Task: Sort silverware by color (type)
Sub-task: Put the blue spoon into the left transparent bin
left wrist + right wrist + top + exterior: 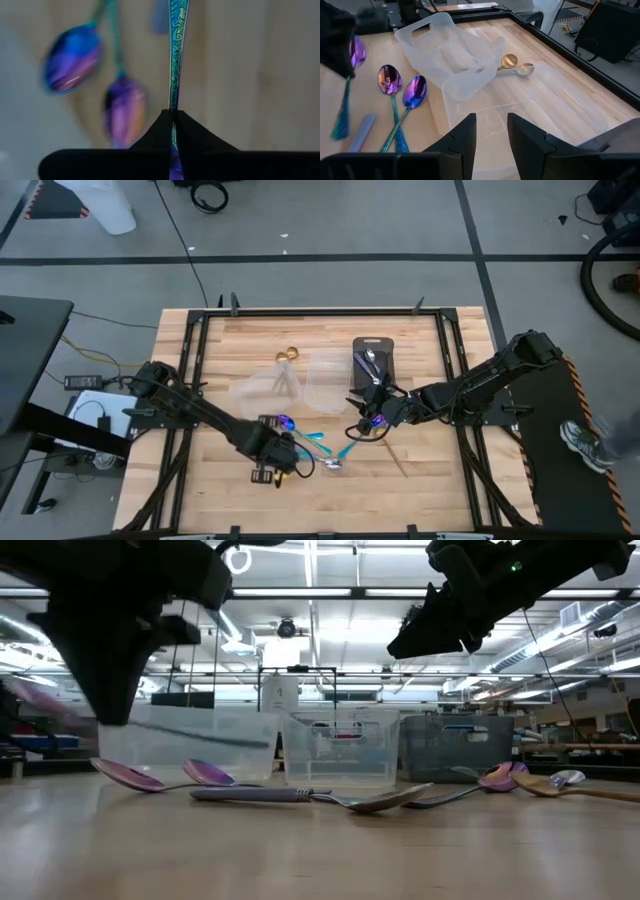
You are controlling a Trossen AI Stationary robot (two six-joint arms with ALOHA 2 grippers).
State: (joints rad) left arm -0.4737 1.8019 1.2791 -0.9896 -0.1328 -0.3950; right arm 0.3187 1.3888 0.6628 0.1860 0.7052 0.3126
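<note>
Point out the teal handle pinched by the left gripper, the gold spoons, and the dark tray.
teal handle (174,60), left wrist view, on its patterned shaft.
gold spoons (509,61), right wrist view, on one bowl.
dark tray (385,372), high view, on its bare floor.

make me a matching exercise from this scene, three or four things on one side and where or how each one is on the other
Things:
1. left gripper
2. right gripper
3. gold spoons
4. dark grey tray

States:
A. lying on the bare wood beside a clear container
B. open, holding nothing
C. shut on an iridescent spoon's teal handle
D. at the table's far side, with silver utensils in it

Pairs: 1-C, 2-B, 3-A, 4-D
</note>
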